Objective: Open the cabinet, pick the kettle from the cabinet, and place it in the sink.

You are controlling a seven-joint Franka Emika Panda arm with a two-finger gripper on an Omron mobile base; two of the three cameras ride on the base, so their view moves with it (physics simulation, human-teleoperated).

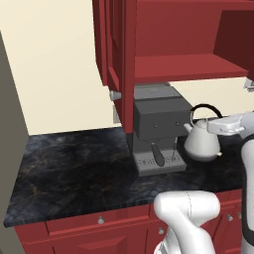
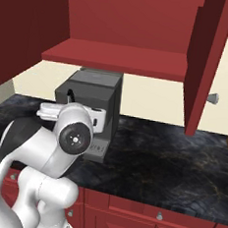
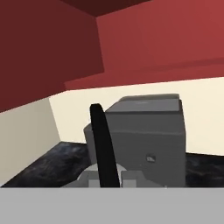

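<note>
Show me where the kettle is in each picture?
Left base view: the kettle is at the right, beside the coffee machine, above the counter.
Right base view: I cannot make it out behind the arm.
Hand view: its black handle rises at bottom centre.
Shared landmark: the grey coffee machine, seen in all three.

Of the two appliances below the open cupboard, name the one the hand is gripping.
The kettle: rounded, silver-white, its thin black handle pinched in the hand. The boxy grey coffee machine beside it stands untouched.

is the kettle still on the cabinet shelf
No, the kettle is out beside the coffee machine, below the bare cabinet shelf.
</note>
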